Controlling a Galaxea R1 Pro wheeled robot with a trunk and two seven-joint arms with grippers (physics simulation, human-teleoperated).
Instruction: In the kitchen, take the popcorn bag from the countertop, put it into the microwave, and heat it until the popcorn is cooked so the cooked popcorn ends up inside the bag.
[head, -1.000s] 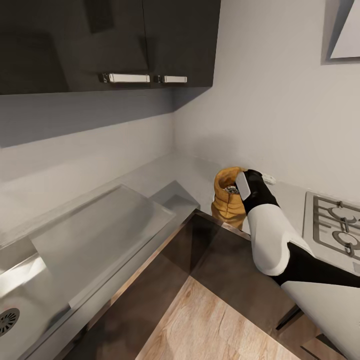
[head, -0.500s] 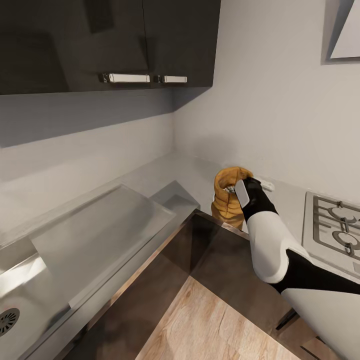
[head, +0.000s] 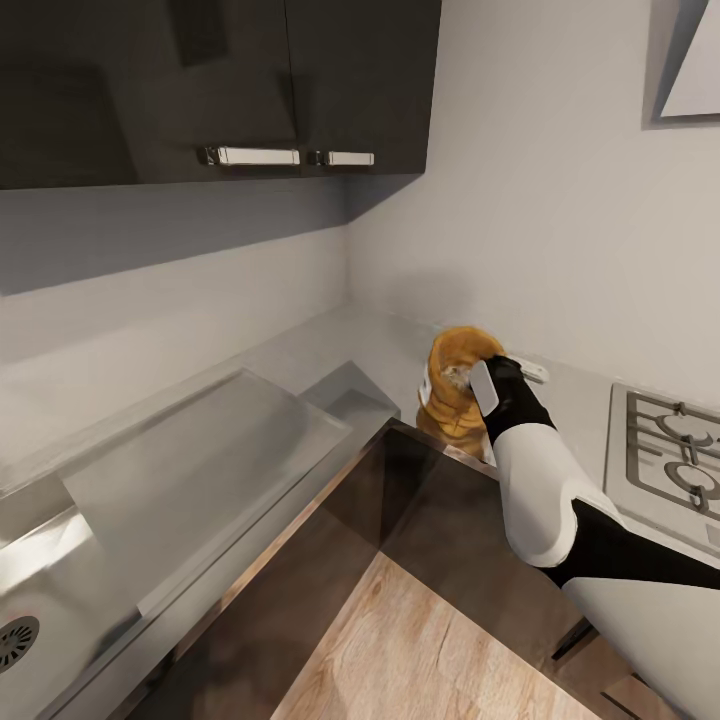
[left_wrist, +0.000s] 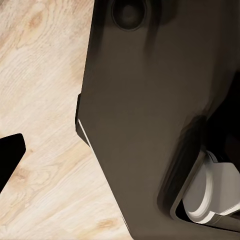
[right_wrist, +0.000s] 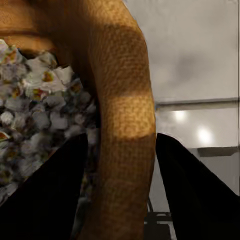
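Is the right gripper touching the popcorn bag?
Touching. In the right wrist view, the right gripper has its dark fingers on both sides of the popcorn bag rim, no gap.

Sink drain (head: 17, 634) sat far left. Draining board (head: 200, 450) lay right of it. Gas hob (head: 670, 450) was well right; wall cabinets (head: 210, 85) hung above.

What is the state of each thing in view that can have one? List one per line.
popcorn bag: mouth open, tilted, rim between right gripper's fingers
popcorn: inside the bag
right gripper: shut on bag rim
upper cabinets: doors closed
gas hob: no flame visible
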